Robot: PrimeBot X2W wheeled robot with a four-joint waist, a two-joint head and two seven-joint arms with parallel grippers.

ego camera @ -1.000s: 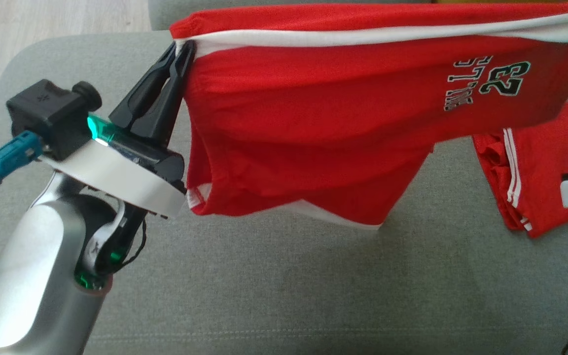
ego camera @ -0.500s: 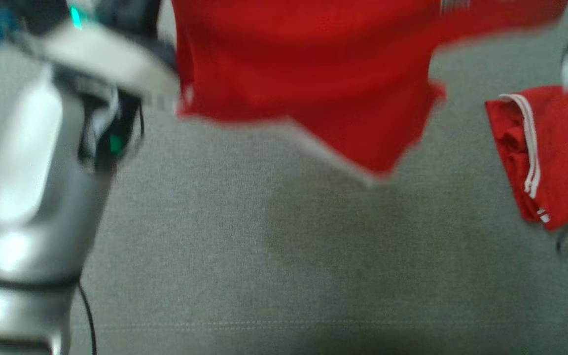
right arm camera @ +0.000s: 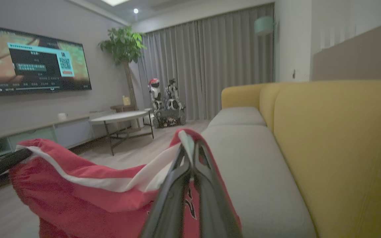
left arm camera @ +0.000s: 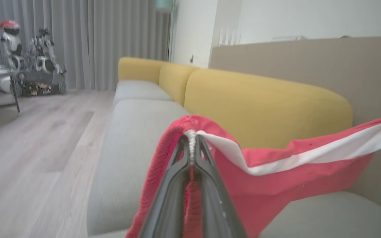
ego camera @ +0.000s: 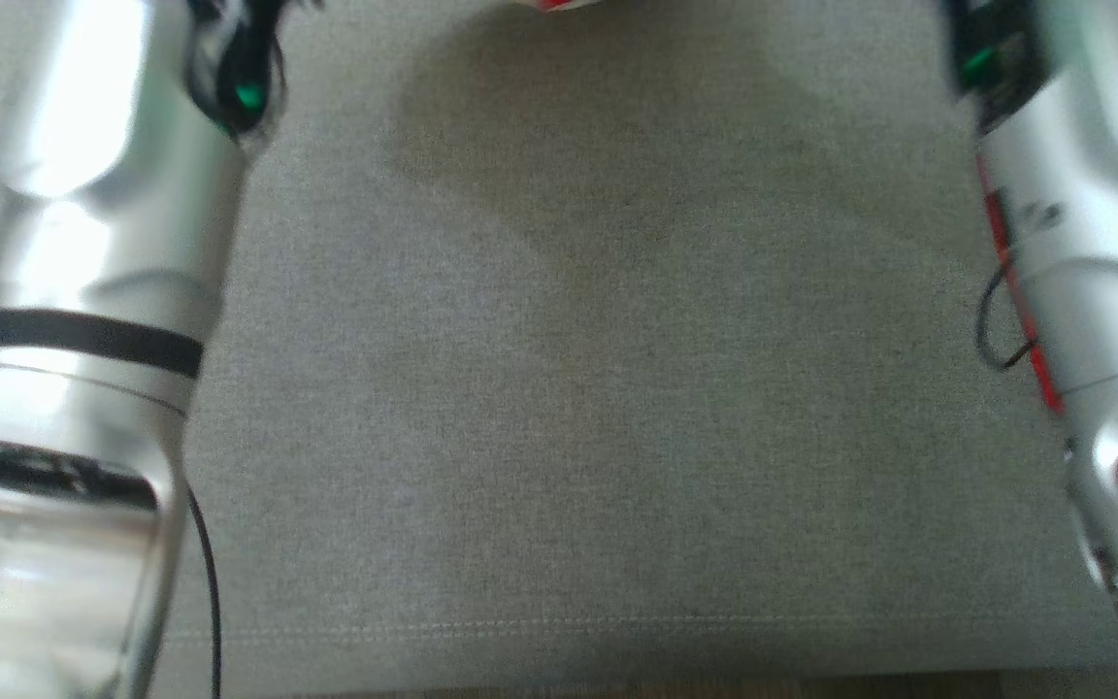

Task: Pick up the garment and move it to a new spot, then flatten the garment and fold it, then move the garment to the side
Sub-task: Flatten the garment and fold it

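- The red garment (left arm camera: 276, 178) hangs in the air over the grey sofa (ego camera: 617, 388).
- The left fingers (left arm camera: 174, 188) and right fingers (right arm camera: 175, 191) each pinch its white-trimmed edge tight.
- It looks soft, light and floppy, so two far-apart holds should spread it out.

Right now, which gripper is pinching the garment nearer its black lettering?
The right gripper: black lettering on the red garment shows between its fingers. The left gripper pinches a plain red-and-white edge.
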